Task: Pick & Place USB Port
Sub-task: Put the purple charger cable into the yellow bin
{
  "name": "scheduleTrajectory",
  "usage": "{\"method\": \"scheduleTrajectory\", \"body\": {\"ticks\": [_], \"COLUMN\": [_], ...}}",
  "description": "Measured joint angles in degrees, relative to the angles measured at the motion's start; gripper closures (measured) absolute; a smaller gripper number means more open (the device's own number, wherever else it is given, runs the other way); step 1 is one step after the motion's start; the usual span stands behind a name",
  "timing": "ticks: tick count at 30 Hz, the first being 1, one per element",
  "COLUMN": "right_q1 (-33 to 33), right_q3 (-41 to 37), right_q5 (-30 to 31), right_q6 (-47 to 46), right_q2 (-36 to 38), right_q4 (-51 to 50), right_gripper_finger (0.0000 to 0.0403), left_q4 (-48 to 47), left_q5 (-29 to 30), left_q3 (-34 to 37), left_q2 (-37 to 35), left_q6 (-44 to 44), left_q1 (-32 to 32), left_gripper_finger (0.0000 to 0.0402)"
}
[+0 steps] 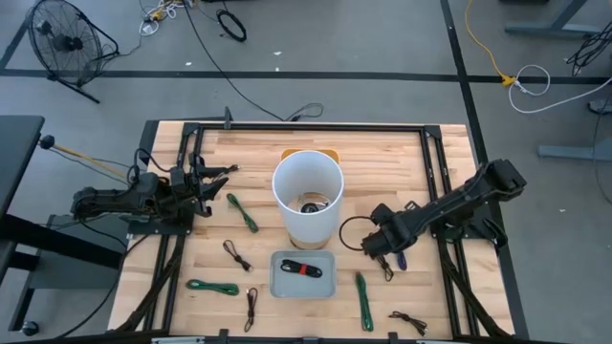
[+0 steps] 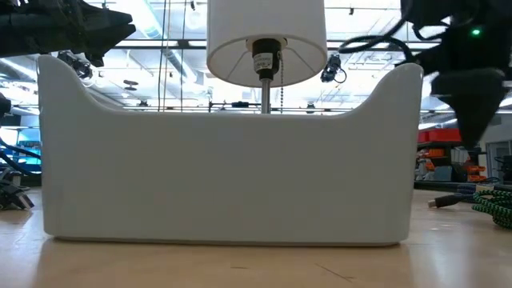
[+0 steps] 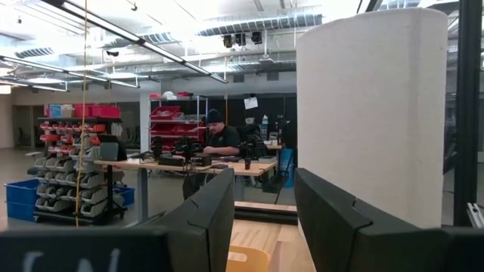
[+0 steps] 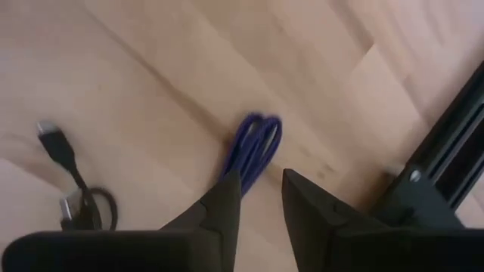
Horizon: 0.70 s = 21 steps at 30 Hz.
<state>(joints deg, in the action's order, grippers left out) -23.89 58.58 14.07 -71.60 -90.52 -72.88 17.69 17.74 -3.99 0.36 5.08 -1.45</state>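
A purple coiled cable (image 4: 255, 147) lies on the wooden table, right of the grey tray (image 1: 280, 287); in the high view this cable (image 1: 400, 258) shows beside my right gripper (image 1: 382, 250). That gripper (image 4: 261, 189) points down over the cable's near end, fingers slightly open, wood showing between them. A black and red cable (image 1: 304, 268) lies in the tray. My left gripper (image 1: 224, 177) waits open near the table's left edge, level, facing the white lamp shade (image 3: 370, 113). My right gripper comes from above, pointing down. The end of the purple cable (image 4: 236, 175) runs up to one fingertip (image 4: 225, 193) and is hidden behind it. I cannot tell whether the finger touches it. The cable lies flat on the table.
The white lamp (image 1: 308, 196) stands mid-table behind the tray. Green cables (image 1: 242, 212) (image 1: 212, 287) (image 1: 364, 301) and black cables (image 1: 236, 254) (image 1: 251, 308) (image 1: 409, 322) (image 4: 72, 181) lie scattered. Black frame rails (image 4: 442, 174) run along the table's sides. A person (image 3: 219, 136) sits far beyond the table.
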Motion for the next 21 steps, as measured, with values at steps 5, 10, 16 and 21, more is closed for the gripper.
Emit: {"method": "scheduleTrajectory", "body": {"ticks": [5, 10, 16, 21], "right_q1": [-1.07, -3.57, -7.16, -11.39], "right_q3": [-1.63, -1.72, -1.72, -1.74], "right_q5": [-2.68, -3.62, -4.90, -3.58], "right_q6": [-4.95, -6.01, -12.21, -17.51], "right_q2": [0.00, 0.05, 0.22, 0.22], "right_q4": [0.88, 3.76, 4.32, 5.39], "right_gripper_finger": [0.0303, 0.0303, 0.0303, 0.0303], "left_q4": [-0.03, -0.12, -1.51, -2.20], "left_q5": [0.00, -0.11, -4.13, -7.53], "left_q3": [0.01, 0.01, 0.00, 0.00], "left_q2": [0.02, 0.01, 0.01, 0.00], "left_q6": [-1.56, -4.79, -9.38, -13.25], "left_q1": [-0.01, 0.00, -0.01, 0.00], "left_gripper_finger": [0.0257, 0.0257, 0.0257, 0.0257]}}
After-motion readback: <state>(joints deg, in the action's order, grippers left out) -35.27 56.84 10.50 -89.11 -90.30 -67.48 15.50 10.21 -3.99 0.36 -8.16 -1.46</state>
